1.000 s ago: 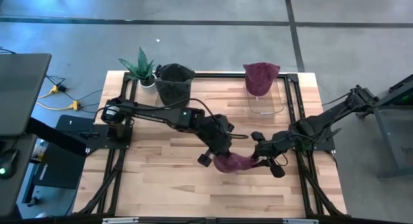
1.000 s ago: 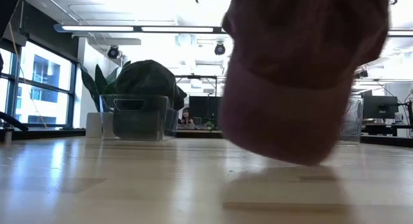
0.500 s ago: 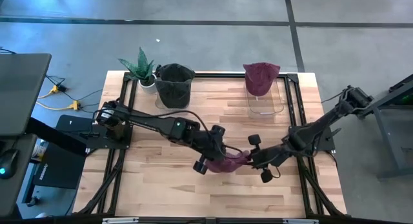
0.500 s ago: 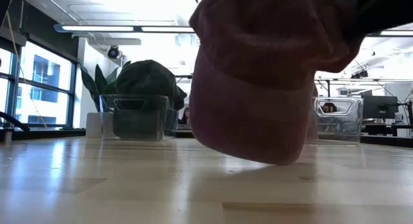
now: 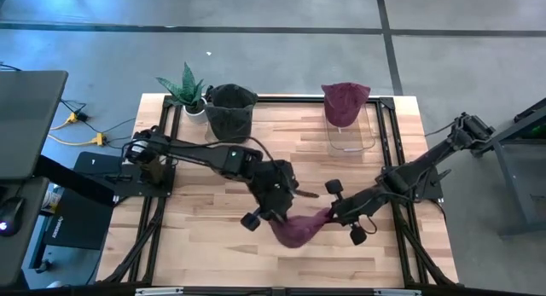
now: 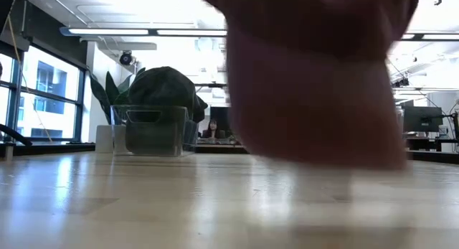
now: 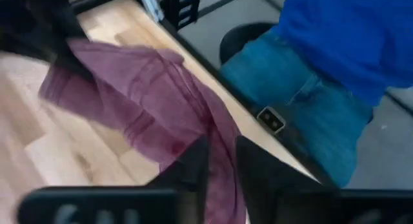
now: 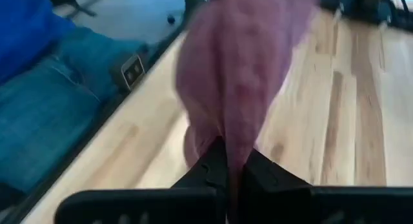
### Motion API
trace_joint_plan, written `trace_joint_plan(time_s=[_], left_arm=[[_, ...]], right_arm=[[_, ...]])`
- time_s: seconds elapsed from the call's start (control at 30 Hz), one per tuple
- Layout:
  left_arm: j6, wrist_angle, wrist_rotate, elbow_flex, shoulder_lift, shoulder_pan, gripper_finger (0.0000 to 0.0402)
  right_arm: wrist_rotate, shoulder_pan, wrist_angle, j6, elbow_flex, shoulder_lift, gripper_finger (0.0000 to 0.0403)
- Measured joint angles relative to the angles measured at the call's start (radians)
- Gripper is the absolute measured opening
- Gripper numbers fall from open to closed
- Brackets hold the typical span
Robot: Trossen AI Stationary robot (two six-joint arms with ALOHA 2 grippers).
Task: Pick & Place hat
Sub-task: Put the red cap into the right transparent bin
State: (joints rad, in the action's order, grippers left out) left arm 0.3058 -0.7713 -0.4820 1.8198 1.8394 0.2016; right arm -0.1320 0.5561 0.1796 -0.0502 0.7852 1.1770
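The left pincer (image 5: 275,212) is opening, and the right pincer (image 5: 334,212) remains clenched on the maroon hat (image 5: 299,229), which has swung lower between them, stretching open for placement.

Wood-plank table (image 5: 213,253) on a black frame, on a grey floor (image 5: 273,57) crossed by dark lines; dark desk (image 5: 26,117) at left edge of the high view, yellow cables (image 5: 81,125) beside it. In the low view, an office behind: windows (image 6: 36,98) at left, ceiling strip lights (image 6: 143,31) across the top, a monitor (image 6: 419,120) at right, a seated person (image 6: 212,128) far off at centre. Wrist views: person in blue top and jeans (image 7: 322,88) just past the table edge.
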Motion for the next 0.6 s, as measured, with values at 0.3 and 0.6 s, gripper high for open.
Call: trace_joint_plan(time_s=[0.3,0.6], left_arm=[[-0.064,0.181,-0.081,0.000,0.071,-0.081,0.0245],[-0.234,0.172,0.223,0.000,0.159,-0.084,0.0323]], right_arm=[[-0.108,0.028,0.098,-0.124,-0.001,-0.002,0.0005],[-0.199,0.062,0.124,-0.133,-0.001,-0.023,0.0004]])
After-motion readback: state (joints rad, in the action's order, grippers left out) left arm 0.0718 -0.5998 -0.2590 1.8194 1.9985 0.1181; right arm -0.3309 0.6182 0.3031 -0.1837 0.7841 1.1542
